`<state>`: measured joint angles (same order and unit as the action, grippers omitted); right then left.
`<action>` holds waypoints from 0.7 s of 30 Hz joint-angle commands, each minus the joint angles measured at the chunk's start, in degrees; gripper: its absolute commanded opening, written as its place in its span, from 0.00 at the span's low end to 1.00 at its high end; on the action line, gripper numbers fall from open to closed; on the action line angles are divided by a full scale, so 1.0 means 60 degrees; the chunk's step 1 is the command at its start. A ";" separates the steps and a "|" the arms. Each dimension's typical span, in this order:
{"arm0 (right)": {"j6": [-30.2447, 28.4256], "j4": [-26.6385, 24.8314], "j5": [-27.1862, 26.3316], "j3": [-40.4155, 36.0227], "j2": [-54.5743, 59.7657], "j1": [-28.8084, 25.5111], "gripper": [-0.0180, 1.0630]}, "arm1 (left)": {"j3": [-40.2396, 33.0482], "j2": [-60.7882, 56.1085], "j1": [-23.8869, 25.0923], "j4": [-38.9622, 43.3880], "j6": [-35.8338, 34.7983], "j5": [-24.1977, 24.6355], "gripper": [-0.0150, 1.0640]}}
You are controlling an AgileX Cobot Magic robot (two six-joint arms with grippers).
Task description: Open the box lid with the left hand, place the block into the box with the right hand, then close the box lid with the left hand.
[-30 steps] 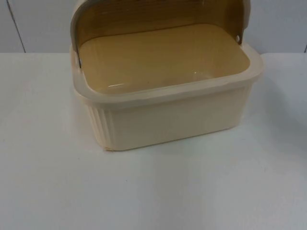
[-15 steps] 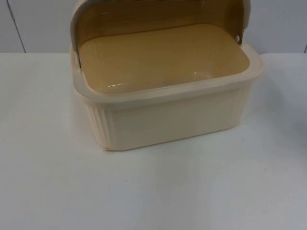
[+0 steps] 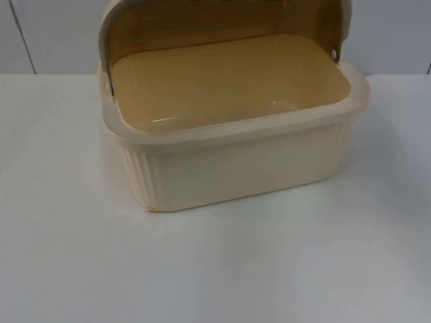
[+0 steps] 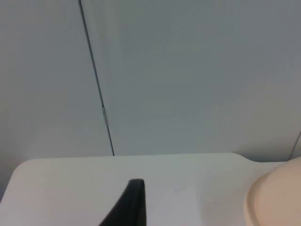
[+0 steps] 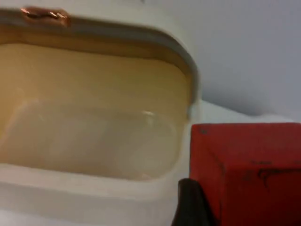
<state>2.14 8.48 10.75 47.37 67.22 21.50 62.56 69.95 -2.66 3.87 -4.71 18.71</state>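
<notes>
nothing has shifted in the top view since the earlier frames: box (image 3: 229, 134) sits at the same spot on the white table (image 3: 215, 269), lid (image 3: 222, 20) swung up and back against the grey wall (image 3: 54, 33).

box: cream plastic, ribbed left end wall, wide rim, tan interior with nothing lying on its floor. it stands toward the far edge of the table, turned slightly so one front corner faces the camera.

right wrist view: right gripper (image 5: 235, 197) grasps the red block (image 5: 247, 172); one black fingertip (image 5: 190, 205) presses the block's side. block is held just beside the box's near rim, outside it, not over the floor of the box. the open interior and raised lid edge, with a small copper-coloured fitting (image 5: 44, 15) on it, lie to the left of the block.

left wrist view: left gripper (image 4: 129, 207) shows one black fingertip over bare table, clear of the box; cannot tell whether its fingers are spread or closed. a curved piece of the box rim (image 4: 270, 197) is near it, not touching. wall with a dark vertical seam (image 4: 96, 80) beyond.
</notes>
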 commanded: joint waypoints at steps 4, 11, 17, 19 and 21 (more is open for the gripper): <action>-0.0070 0.0026 -0.2267 0.0039 0.1536 0.0308 0.02 | 0.0007 -0.0046 0.0007 0.0006 -0.0040 -0.0006 0.98; -0.0037 0.0026 -0.4631 0.0182 0.3353 0.0395 0.02 | 0.0007 -0.0046 0.0007 0.0004 -0.0040 0.0011 0.98; -0.0102 0.0054 -0.4692 0.1089 0.4750 0.0650 0.02 | 0.0007 -0.0046 0.0007 0.0022 -0.0040 0.0031 0.98; -0.0102 0.0054 -0.4675 0.1520 0.5274 0.0749 0.02 | 0.0007 -0.0046 0.0007 0.0023 -0.0040 0.0055 0.98; -0.0102 0.0054 -0.4650 0.1765 0.5546 0.0749 0.02 | 0.0007 -0.0046 0.0007 0.0023 -0.0040 0.0055 0.98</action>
<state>1.86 8.48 -15.89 56.50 99.11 25.64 62.56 69.95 -2.66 3.87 -4.71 18.92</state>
